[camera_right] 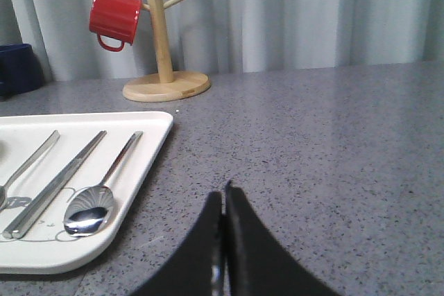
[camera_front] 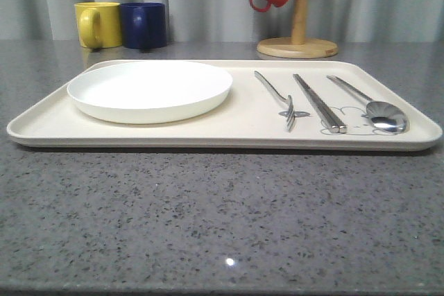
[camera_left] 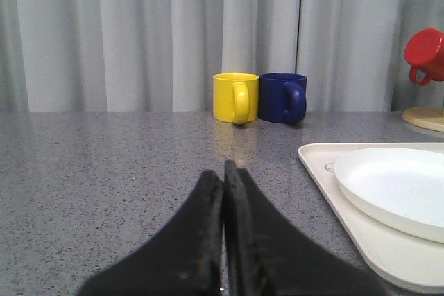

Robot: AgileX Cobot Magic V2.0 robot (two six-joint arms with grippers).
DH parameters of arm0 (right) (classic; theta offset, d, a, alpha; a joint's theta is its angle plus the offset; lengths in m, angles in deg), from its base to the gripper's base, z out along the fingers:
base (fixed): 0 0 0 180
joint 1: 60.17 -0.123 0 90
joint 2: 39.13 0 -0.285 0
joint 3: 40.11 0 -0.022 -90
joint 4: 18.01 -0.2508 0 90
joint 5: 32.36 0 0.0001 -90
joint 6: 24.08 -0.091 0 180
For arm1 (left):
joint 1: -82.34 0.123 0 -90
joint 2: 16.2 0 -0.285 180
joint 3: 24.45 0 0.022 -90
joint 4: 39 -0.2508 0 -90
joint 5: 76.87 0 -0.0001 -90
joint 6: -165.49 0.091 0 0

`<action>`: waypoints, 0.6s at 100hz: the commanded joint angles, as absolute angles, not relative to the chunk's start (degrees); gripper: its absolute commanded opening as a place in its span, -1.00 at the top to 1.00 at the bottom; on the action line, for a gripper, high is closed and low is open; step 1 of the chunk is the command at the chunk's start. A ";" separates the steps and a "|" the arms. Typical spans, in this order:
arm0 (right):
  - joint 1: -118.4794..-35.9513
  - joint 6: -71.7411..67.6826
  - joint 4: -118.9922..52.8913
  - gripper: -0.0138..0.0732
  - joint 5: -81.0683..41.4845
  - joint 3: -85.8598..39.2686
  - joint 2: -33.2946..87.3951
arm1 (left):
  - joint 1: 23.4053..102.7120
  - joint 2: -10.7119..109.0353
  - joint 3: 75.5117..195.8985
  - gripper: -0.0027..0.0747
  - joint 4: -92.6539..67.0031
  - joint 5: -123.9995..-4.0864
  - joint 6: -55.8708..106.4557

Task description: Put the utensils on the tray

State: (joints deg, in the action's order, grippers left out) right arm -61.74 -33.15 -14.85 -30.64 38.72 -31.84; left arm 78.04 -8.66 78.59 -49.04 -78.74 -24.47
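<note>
Your fork [camera_front: 284, 102], chopsticks [camera_front: 318, 102] and spoon [camera_front: 374, 107] lie at the tray's [camera_front: 41, 129] 3 o'clock; both pincers, left [camera_left: 223, 171] and right [camera_right: 224, 195], are closed and empty, so I judge nothing remains.

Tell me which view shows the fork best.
The front view: the whole fork lies on the tray between the white plate and the chopsticks, tines toward the camera. The right wrist view catches part of its handle at the frame edge.
</note>
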 commanded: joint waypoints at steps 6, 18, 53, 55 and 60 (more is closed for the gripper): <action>-61.48 -32.71 -14.93 0.86 -35.89 37.66 -32.87 | 78.21 -10.62 76.13 0.98 -49.68 -82.29 -25.03; -61.48 -32.71 -14.93 0.86 -35.89 37.66 -32.87 | 78.21 -10.62 76.13 0.98 -49.79 -82.96 -25.03; -61.48 -32.71 -14.93 0.86 -35.89 37.66 -32.87 | 78.21 -10.62 76.13 0.98 -49.79 -82.96 -25.03; -61.48 -32.71 -14.93 0.86 -35.89 37.66 -32.87 | 78.21 -10.62 76.13 0.98 -49.79 -82.96 -25.03; -61.48 -32.71 -14.93 0.86 -35.89 37.66 -32.87 | 78.21 -10.62 76.13 0.98 -49.79 -82.96 -25.03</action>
State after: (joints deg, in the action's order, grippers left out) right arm -61.74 -33.15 -14.85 -30.64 38.72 -31.84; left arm 78.04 -8.66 78.59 -49.75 -78.16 -24.47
